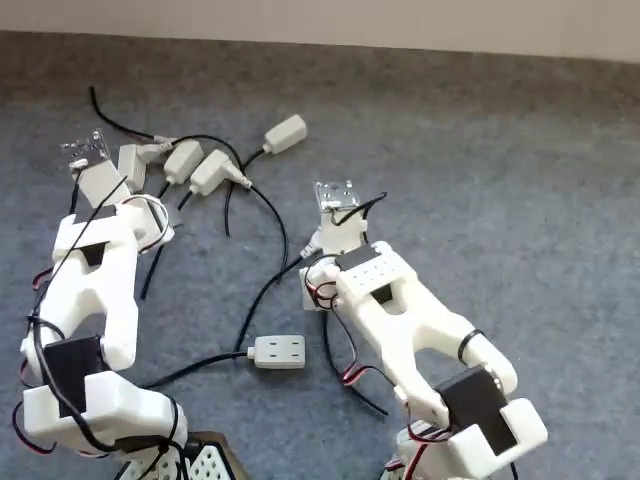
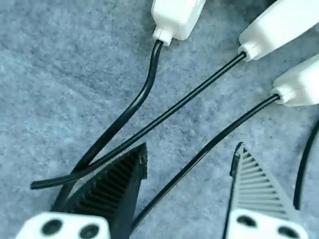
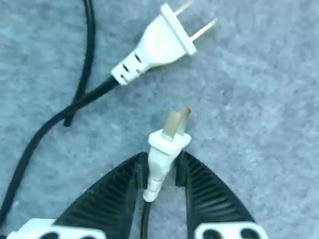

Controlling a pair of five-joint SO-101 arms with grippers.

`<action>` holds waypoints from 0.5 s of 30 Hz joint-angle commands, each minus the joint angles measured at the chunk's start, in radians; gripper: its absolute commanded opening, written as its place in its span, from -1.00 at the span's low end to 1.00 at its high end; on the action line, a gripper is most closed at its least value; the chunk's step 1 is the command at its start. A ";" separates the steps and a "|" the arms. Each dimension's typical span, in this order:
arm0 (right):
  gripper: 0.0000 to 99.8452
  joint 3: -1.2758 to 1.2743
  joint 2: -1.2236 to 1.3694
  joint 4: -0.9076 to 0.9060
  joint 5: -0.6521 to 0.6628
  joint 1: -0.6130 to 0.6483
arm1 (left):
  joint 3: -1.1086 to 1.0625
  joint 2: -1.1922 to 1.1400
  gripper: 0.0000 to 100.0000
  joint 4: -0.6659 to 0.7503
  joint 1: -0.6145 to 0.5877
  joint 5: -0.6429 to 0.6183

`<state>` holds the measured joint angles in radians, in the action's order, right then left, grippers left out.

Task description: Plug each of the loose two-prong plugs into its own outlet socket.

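Plug point(image 3: 168, 142) looks light, rigid, slick (cord point(image 3: 144, 219) may tug); right claw point(image 3: 161, 156) pinches its body, prongs point(image 3: 175, 119) free; left claw point(image 2: 189, 152) spread.

A small white two-prong plug point(image 3: 167, 144) is clamped by its body between the jaws of the right gripper point(image 3: 162, 158). Its brass prongs point away from the jaws and its black cord trails back. Just beyond it, not touching, a second plug point(image 3: 158, 44), also white, lies flat with both prongs free. A white socket block point(image 1: 278, 351) lies between the arms, slots bare, on a black cord. More white cord ends point(image 1: 197, 165) cluster at the far left, with one point(image 1: 285, 133) apart from them.
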<state>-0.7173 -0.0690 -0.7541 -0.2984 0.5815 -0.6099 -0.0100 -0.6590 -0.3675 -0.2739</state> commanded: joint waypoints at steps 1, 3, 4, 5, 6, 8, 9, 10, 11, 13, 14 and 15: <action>-0.80 0.024 -0.022 -0.038 -0.005 -0.027 | 0.035 0.005 -0.44 0.011 0.016 -0.005; -0.80 0.022 -0.028 -0.090 -0.005 -0.033 | 0.035 0.005 -0.44 0.011 0.021 -0.005; -0.80 0.021 -0.035 -0.104 -0.005 -0.035 | 0.033 0.005 -0.44 0.011 0.021 -0.005; -0.80 0.015 -0.042 -0.111 -0.005 -0.033 | 0.028 0.005 -0.44 0.011 0.021 -0.005; -0.80 0.015 -0.047 -0.111 -0.005 -0.033 | 0.024 0.005 -0.44 0.014 0.021 -0.005; -0.80 0.013 -0.047 -0.111 0.003 -0.033 | 0.024 0.005 -0.44 0.014 0.021 -0.005; -0.80 0.013 -0.045 -0.111 0.018 -0.033 | 0.024 0.005 -0.44 0.014 0.021 -0.005; -0.80 0.013 -0.045 -0.110 0.026 -0.033 | 0.024 0.005 -0.44 0.014 0.021 -0.005; -0.80 0.013 -0.045 -0.110 0.026 -0.033 | 0.024 0.005 -0.44 0.014 0.021 -0.005; -0.80 0.013 -0.044 -0.110 0.026 -0.035 | 0.024 0.005 -0.44 0.014 0.021 -0.005; -0.80 0.013 -0.044 -0.110 0.026 -0.035 | 0.024 0.005 -0.44 0.014 0.021 -0.005; -0.80 0.013 -0.044 -0.110 0.026 -0.035 | 0.024 0.005 -0.44 0.014 0.021 -0.005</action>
<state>-0.7158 -0.0706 -0.8523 -0.2816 0.5646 -0.6099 -0.0100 -0.6590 -0.3659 -0.2739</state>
